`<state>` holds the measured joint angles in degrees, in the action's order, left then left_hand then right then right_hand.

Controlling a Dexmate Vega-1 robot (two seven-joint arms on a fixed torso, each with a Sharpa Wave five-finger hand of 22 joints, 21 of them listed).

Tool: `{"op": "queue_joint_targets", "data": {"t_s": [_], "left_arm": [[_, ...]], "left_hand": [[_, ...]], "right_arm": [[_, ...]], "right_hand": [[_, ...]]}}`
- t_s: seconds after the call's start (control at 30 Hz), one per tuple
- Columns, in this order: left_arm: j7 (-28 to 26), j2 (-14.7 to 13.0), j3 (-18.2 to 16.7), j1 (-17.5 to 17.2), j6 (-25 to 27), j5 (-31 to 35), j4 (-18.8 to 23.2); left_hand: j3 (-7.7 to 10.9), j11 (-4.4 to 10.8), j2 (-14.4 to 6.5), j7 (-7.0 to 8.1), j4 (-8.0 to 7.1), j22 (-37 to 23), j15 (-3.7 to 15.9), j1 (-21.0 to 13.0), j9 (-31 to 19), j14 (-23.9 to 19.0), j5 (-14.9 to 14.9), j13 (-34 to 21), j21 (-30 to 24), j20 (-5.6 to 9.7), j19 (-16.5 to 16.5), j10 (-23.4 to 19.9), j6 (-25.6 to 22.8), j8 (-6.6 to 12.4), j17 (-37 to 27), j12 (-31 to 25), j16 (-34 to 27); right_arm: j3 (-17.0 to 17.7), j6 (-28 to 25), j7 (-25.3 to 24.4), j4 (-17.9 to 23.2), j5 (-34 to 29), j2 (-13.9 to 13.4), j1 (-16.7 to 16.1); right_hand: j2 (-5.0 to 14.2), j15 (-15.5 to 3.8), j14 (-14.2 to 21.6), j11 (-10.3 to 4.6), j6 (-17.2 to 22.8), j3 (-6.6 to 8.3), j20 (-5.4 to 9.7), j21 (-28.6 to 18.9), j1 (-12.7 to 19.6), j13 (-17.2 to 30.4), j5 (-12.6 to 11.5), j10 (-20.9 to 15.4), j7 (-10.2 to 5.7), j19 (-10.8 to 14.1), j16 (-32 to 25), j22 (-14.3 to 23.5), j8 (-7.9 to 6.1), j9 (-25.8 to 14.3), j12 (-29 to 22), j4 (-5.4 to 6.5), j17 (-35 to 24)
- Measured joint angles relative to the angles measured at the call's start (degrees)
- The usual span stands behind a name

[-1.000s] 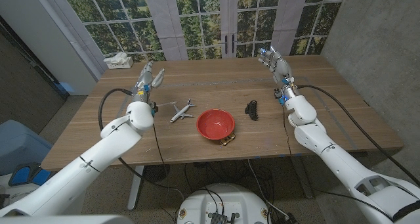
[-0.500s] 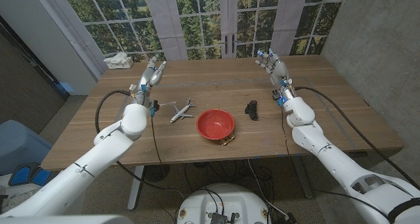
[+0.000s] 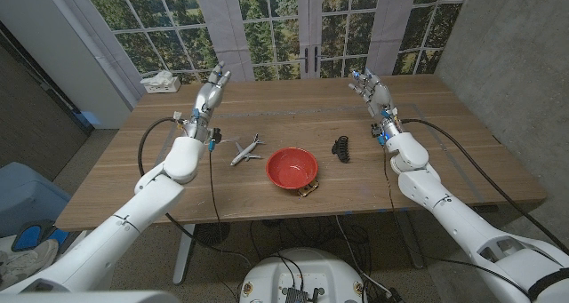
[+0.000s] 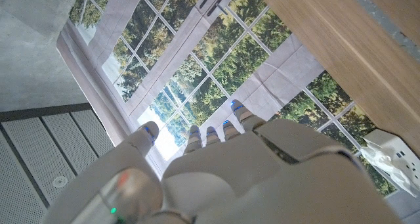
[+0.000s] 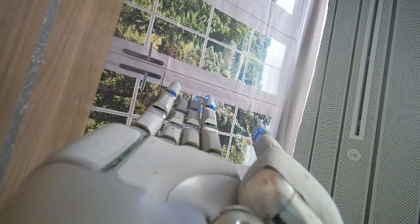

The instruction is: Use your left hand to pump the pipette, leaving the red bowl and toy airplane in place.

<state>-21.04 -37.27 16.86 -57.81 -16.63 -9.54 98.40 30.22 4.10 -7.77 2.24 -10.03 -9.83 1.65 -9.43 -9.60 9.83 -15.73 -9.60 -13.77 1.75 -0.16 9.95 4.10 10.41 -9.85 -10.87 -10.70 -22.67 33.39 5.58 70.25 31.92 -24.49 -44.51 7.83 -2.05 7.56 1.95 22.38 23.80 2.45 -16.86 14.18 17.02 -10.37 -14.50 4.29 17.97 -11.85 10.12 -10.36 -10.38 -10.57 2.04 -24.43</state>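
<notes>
As seen from the head view, the left hand is raised over the desk, fingers spread and empty. The toy airplane and red bowl lie nearer the robot and rightward. The pipette cannot be identified.

Left wrist view: the left hand is released.

Right wrist view: the right hand is likewise released.

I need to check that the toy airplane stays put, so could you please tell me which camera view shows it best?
The head view: the toy airplane lies in plain sight on the table, left of the red bowl. Both wrist views look at the windows and table edge instead.
</notes>
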Motion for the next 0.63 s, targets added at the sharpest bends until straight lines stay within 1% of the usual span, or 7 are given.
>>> {"op": "queue_joint_targets", "data": {"t_s": [0.07, 0.2, 0.23, 0.4, 0.5, 0.53, 0.63], "left_arm": [[1.4, 0.8, 0.3, 0.8, -1.9, -1.0, -1.4], [3.2, 1.8, 0.7, 1.8, -4.1, -2.6, -2.7], [3.8, 2.0, 0.8, 2.0, -4.6, -3.1, -3.2], [6.3, 3.4, 1.1, 3.1, -6.7, -6.0, -5.0], [8.2, 4.3, 1.4, 3.7, -7.8, -8.4, -5.9], [9.2, 4.7, 1.4, 3.9, -8.2, -9.6, -6.4], [11.2, 5.7, 1.6, 4.4, -8.9, -12.8, -7.3]], "left_hand": [[0.19, 0.00, 0.0, -0.13, 0.19, 0.0, 0.00, 0.0, 0.0, 0.0, 0.0, 0.0, 0.0, 0.20, 0.4, 0.0, -0.1, 0.00, 0.3, 0.0, 0.0], [0.19, 0.00, 0.1, -0.53, 0.19, 0.0, 0.00, 0.5, 0.0, 0.0, 0.0, 0.0, 0.0, 0.23, 1.0, 0.0, -0.5, 0.00, 0.3, 0.0, 0.0], [0.36, 0.00, 0.2, -0.75, 0.37, 0.0, 0.00, 0.6, 0.0, 0.0, 0.0, 0.0, 0.0, 0.11, 1.3, 0.0, -0.8, 0.00, 0.3, 0.0, 0.0], [0.80, -0.12, 0.5, -0.94, 0.48, 0.0, 0.31, 1.0, 0.0, -0.3, -0.4, 0.0, 0.0, 0.29, 2.2, -1.4, -2.2, 0.19, 0.3, 0.0, 0.0], [1.14, -0.11, 0.3, -1.01, 0.35, 0.0, 0.32, 1.2, 0.0, -0.8, -0.4, 0.0, 0.0, 0.40, 2.5, -2.0, -2.7, 0.19, 0.3, 0.0, 0.0], [1.27, -0.11, 0.3, -1.01, 0.49, 0.0, 0.39, 1.2, 0.0, -0.8, -0.4, 0.0, 0.0, 0.40, 2.5, -2.0, -2.7, 0.19, 0.3, 0.0, 0.0], [1.44, -0.11, 0.3, -1.01, 0.32, 0.0, 0.39, 1.2, 0.0, -0.8, -0.4, 0.0, 0.0, 0.40, 2.5, -2.0, -2.7, 0.19, 0.3, 0.0, 0.0]], "right_arm": [[0.2, -0.1, 0.1, -0.3, 0.3, -0.2, 0.0], [0.4, -0.2, 0.6, -1.0, 0.8, -0.2, 0.1], [0.5, -0.1, 0.9, -1.3, 1.0, -0.2, 0.3], [0.8, 0.6, 1.8, -2.6, 1.7, 0.0, 0.7], [1.1, 1.2, 2.3, -3.6, 2.3, 0.4, 1.0], [1.3, 1.7, 2.6, -4.2, 2.7, 0.6, 1.1], [1.5, 2.6, 3.4, -5.6, 3.3, 1.2, 1.6]], "right_hand": [[-0.67, 0.00, 0.0, 0.00, -0.2, -0.19, 0.00, 0.2, -0.7, 0.0, 0.2, 0.0, 0.23, 0.0, 0.0, 0.0, 0.00, 0.0, 0.0, -0.15, 0.0], [-0.69, 0.00, 0.0, 0.00, -0.3, -0.62, 0.00, 0.3, -0.7, -0.3, 0.2, 0.0, 0.32, 0.0, 0.2, 0.0, 0.00, 0.0, 0.0, 0.14, 0.3], [-1.20, 0.00, 0.0, 0.00, -0.3, -0.72, 0.00, 0.3, -1.2, -0.3, 0.2, 0.0, 0.32, 0.0, 0.2, 0.0, 0.00, 0.0, 0.0, 0.25, 0.3], [-1.20, 0.00, 0.0, -0.01, -0.3, -0.96, 0.00, 0.6, -1.2, -0.5, 0.2, 0.0, 0.32, 0.0, 0.2, 0.0, 0.00, 0.0, 0.0, 0.49, 0.3], [-1.21, 0.00, 0.0, -0.01, -0.3, -0.96, 0.00, 0.6, -1.2, -0.5, 0.2, 0.0, 0.32, 0.0, 0.2, 0.0, 0.00, 0.0, 0.0, 0.49, 0.3], [-1.88, -0.03, 0.0, -0.01, -0.3, -1.13, 0.00, 0.5, -1.9, -0.6, 0.2, 0.0, 0.32, 0.0, 0.2, 0.0, 0.00, 0.0, 0.0, 0.66, 0.3], [-1.92, -0.29, -0.3, 0.40, -0.5, -1.59, -0.01, 0.8, -2.0, -0.8, 0.2, 0.4, 0.47, 0.0, 0.2, 0.0, 0.00, 0.0, 0.0, 0.66, 0.5]]}}
